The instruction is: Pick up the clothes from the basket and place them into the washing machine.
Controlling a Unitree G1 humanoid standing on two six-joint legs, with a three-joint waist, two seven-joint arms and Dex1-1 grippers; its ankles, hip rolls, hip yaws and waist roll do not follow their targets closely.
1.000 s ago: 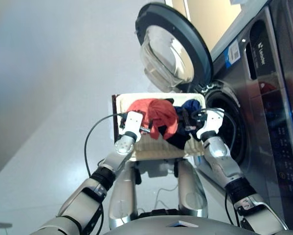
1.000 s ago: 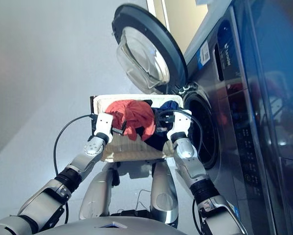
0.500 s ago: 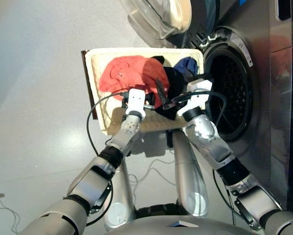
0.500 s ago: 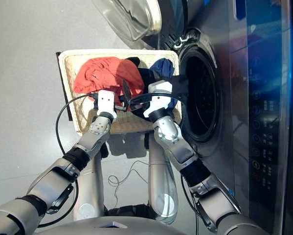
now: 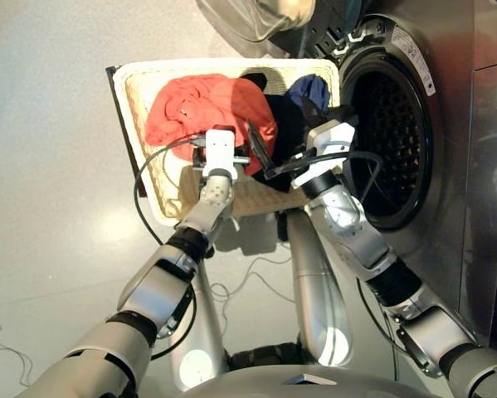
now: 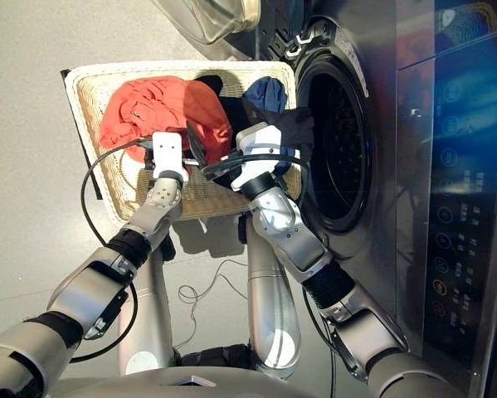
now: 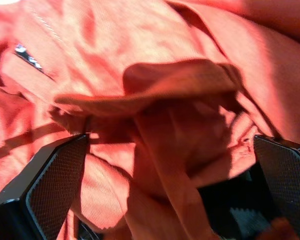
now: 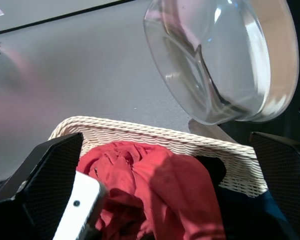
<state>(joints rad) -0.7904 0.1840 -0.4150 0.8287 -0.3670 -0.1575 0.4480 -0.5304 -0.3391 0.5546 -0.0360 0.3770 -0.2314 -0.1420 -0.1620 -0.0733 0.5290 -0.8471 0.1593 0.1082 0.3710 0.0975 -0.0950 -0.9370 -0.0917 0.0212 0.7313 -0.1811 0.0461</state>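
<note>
Grey floor (image 5: 57, 249), wicker basket (image 5: 148, 79), open washing machine (image 5: 447, 124)

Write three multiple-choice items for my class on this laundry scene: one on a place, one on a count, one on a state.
1. Where does the wicker basket stand?
A. On a raised stand, before the washing machine
B. Inside the drum
C. On top of the machine

2. How many garment colours show in the basket?
A. One
B. Three
C. Five

3. How is the washer door?
A. Shut
B. Removed
C. Swung open

Answers:
1 A: the basket sits on a raised stand beside the open porthole.
2 B: a coral-orange garment, a black garment and a navy garment lie there.
3 C: the glass door hangs clear of the porthole, baring the perforated drum.
</note>
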